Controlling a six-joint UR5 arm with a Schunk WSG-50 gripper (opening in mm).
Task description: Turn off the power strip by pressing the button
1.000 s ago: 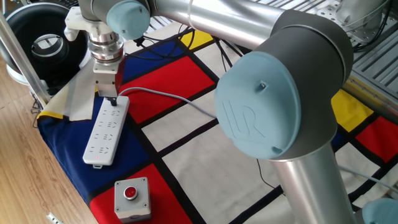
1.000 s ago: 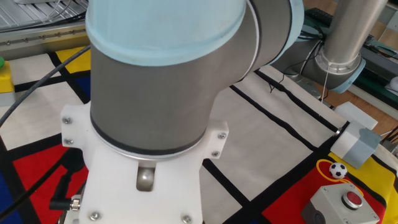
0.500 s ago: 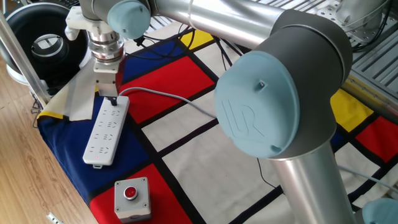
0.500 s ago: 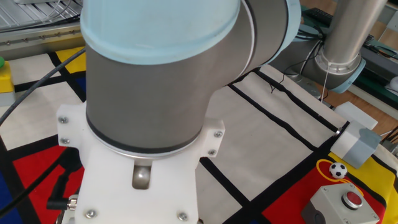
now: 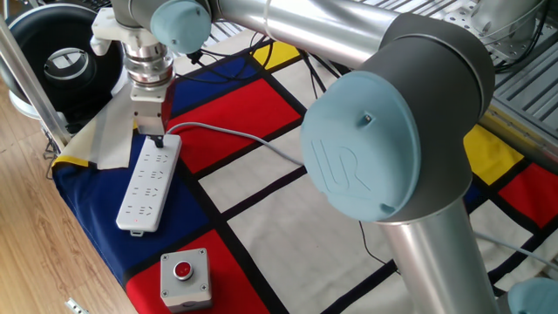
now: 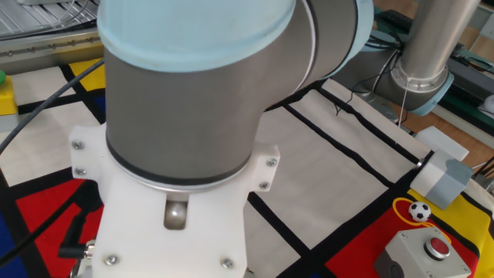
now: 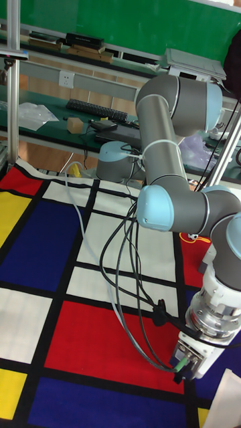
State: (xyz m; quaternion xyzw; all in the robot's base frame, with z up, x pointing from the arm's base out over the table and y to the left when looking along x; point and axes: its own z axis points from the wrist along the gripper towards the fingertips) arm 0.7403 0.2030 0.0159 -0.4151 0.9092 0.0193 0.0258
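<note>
While the UR5 arm reached across the colour-block tablecloth [image 5: 261, 218], its gripper [image 5: 158, 138] pointed straight down at the cabled end of the power strip [image 5: 148, 185] — the dark fingertips right at the strip's top face, where the button would sit, itself hidden beneath them. Whether the fingers were parted or together could not be told. The white strip lay on a blue panel near the table's edge, its pale grey cable [image 5: 235, 135] trailing over red, with a grey box with a red button [image 5: 184, 278] lying just beyond the strip's far end.
</note>
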